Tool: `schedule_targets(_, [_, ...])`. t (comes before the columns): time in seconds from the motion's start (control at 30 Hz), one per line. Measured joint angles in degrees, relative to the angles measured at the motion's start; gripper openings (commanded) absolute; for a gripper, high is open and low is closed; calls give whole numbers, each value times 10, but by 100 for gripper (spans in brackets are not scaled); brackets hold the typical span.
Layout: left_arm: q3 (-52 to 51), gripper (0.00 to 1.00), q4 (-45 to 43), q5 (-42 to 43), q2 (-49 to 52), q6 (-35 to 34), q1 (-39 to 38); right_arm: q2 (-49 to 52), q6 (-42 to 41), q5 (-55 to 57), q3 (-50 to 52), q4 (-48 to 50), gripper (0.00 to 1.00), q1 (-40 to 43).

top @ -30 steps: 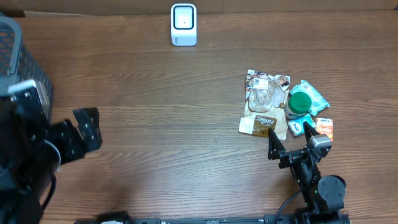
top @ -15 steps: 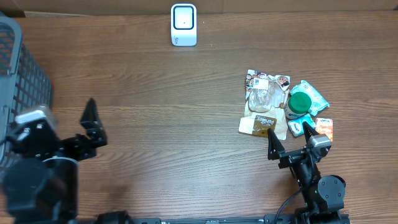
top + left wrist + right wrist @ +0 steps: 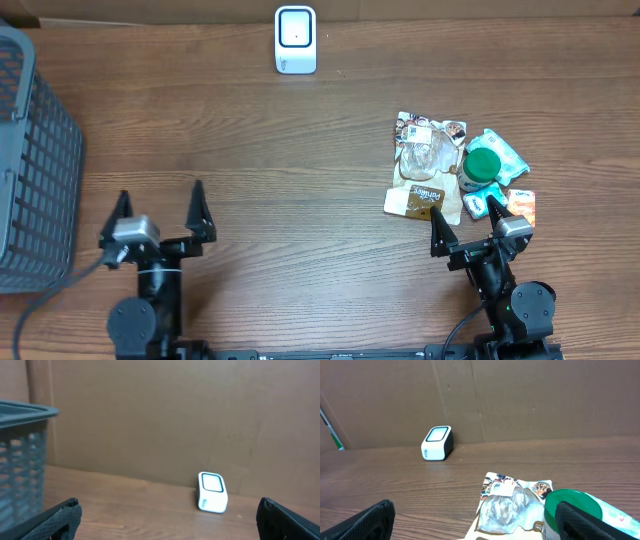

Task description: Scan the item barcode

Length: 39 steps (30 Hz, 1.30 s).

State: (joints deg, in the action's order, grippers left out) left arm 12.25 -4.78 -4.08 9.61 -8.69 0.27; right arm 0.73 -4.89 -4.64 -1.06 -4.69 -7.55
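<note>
A grey basket (image 3: 35, 150) sits at the table's (image 3: 300, 200) left edge, cut off by the frame. Near it the left gripper (image 3: 160, 192) hangs spread wide and empty; its wrist view shows its finger tips, the basket and the scanner. The white scanner (image 3: 296, 40) stands at the far edge, mid-table, well apart from everything. To the right, the items lie bunched: a snack pouch (image 3: 428, 165), a green-lidded jar (image 3: 483, 165) partly covering a teal packet (image 3: 505, 150), and an orange packet (image 3: 522, 203). No barcode is legible. The right gripper (image 3: 463, 215), spread wide and empty, overlaps the pile's near edge.
</note>
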Motion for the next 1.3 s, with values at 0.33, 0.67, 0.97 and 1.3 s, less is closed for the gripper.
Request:
schedule_targets(0.33, [-112, 99, -14, 0, -84, 23, -10, 0, 0, 0, 0, 0, 100, 0])
schedule_targets(0.67, [-118, 100, 92, 16, -87, 47, -10, 0, 0, 0, 0, 1, 100, 0])
schedule_targets(0.97, [-118, 100, 92, 26, -87, 47, -10, 0, 0, 0, 0, 0, 100, 0])
schedule_targets(1.3, [-118, 100, 93, 26, -87, 47, -10, 0, 0, 0, 0, 0, 100, 0])
